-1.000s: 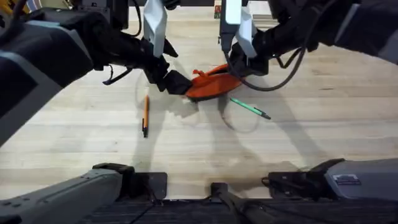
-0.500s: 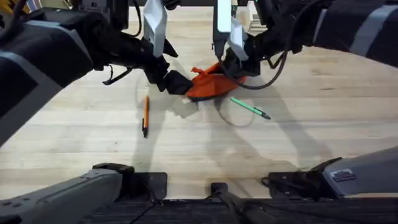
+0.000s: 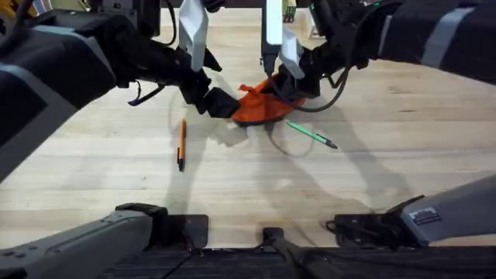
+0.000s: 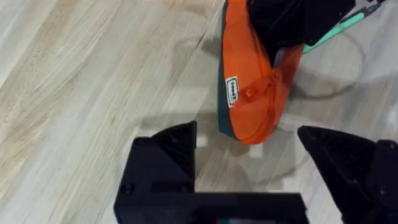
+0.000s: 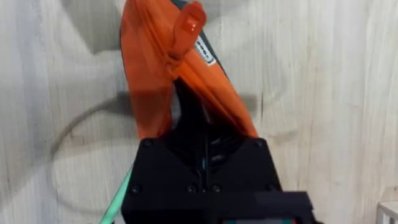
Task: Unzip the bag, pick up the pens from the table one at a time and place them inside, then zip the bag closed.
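My right gripper (image 3: 288,84) is shut with its fingertips in the open mouth of the soft orange fabric pouch (image 3: 260,107); in the right wrist view its black fingers are closed inside the opening of the pouch (image 5: 163,81) and the small orange pull tab (image 5: 188,26) sticks up just beyond them. My left gripper (image 3: 221,103) sits at the pouch's opposite end, fingers spread wide with nothing between them, the pouch (image 4: 250,93) just ahead of them on the light wooden plank table (image 3: 232,178). Slim green pen (image 3: 311,135) lies beside the pouch, nearest my right gripper. Slim orange pen with a black end (image 3: 181,143) lies apart, nearer my left gripper.
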